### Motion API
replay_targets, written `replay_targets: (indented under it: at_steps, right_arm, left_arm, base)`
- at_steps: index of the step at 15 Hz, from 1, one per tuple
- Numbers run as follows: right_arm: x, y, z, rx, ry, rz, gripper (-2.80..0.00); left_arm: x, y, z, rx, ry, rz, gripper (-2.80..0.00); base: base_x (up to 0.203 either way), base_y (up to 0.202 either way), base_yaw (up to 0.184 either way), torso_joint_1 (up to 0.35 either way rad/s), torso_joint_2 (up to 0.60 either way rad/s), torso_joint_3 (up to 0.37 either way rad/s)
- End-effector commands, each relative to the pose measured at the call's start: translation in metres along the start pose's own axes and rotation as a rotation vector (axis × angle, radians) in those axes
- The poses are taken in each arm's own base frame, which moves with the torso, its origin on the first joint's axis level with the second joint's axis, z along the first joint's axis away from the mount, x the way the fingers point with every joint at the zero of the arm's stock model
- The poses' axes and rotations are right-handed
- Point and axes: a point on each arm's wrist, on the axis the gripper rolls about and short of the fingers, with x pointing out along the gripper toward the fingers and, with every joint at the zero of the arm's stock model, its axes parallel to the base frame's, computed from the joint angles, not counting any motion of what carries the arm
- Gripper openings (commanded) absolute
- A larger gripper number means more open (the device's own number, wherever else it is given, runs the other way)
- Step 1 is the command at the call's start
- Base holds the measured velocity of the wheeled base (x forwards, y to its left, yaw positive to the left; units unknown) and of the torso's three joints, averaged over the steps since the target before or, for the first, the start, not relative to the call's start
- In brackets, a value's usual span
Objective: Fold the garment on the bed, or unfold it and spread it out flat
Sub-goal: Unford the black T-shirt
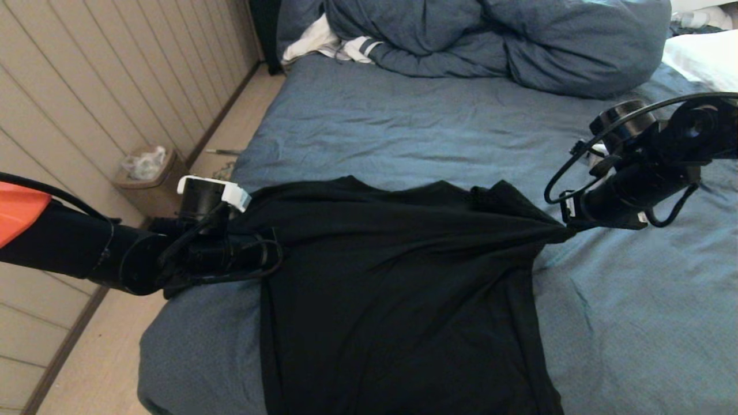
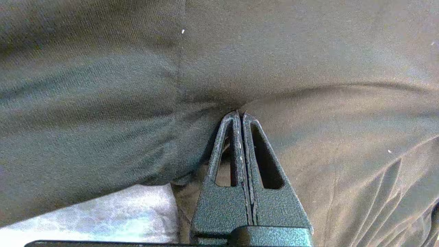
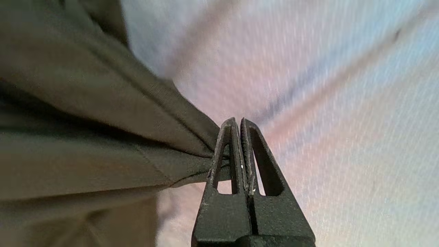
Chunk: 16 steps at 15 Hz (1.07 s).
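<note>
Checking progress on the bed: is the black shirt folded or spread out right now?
Spread, not folded: the garment is stretched between the shut left gripper and right gripper, its far edge bunched.

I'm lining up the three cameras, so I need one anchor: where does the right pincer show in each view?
Head view: right pincer at mid right, shut on the garment corner above the bed.
Left wrist view: not in it; only the left pincer.
Right wrist view: low centre, cloth pinched beside it.
Shared landmark: the black garment.

Black short-sleeved T-shirt [image 1: 398,288] on wrinkled slate-blue bed [image 1: 403,127], between left gripper [image 1: 271,253] and right gripper [image 1: 568,227]; bulky blue duvet [image 1: 519,40] behind.
</note>
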Motion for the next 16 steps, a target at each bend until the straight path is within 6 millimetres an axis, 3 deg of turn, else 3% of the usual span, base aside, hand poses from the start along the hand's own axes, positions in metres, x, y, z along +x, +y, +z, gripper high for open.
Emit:
replay_targets:
  at_steps: [1, 2, 3, 5, 11, 14, 16]
  right_arm:
    - [0.006, 0.000, -0.010, -0.006, 0.037, -0.006, -2.80]
    - [0.011, 0.001, -0.014, -0.009, 0.043, -0.004, -2.80]
    - [0.015, 0.002, -0.016, -0.013, 0.029, 0.003, 0.00]
    - [0.008, 0.005, -0.010, -0.009, -0.068, 0.034, 0.00]
    - [-0.049, 0.036, 0.035, -0.027, -0.338, 0.156, 0.00]
    - [-0.040, 0.064, 0.038, -0.076, -0.338, 0.205, 0.00]
    - [-0.029, 0.071, 0.036, -0.140, -0.318, 0.202, 0.00]
  left_arm:
    - [0.001, 0.000, -0.001, -0.003, 0.004, -0.001, -2.80]
    - [0.001, -0.001, -0.002, -0.001, 0.008, -0.004, -2.80]
    - [0.001, -0.001, -0.003, -0.001, 0.009, -0.003, -2.80]
    - [0.001, -0.001, -0.003, 0.000, 0.007, -0.004, -2.80]
    - [-0.003, -0.003, -0.003, 0.001, 0.000, -0.011, -2.80]
    - [-0.008, -0.005, -0.001, 0.003, -0.012, -0.018, -2.80]
    - [-0.010, -0.005, -0.002, 0.011, -0.007, -0.019, -2.80]
  base:
    - [0.000, 0.000, 0.000, 0.000, 0.00, 0.000]
    - [0.000, 0.000, 0.000, 0.000, 0.00, 0.000]
    - [0.000, 0.000, 0.000, 0.000, 0.00, 0.000]
    - [0.000, 0.000, 0.000, 0.000, 0.00, 0.000]
    - [0.000, 0.000, 0.000, 0.000, 0.00, 0.000]
    - [0.000, 0.000, 0.000, 0.000, 0.00, 0.000]
    - [0.000, 0.000, 0.000, 0.000, 0.00, 0.000]
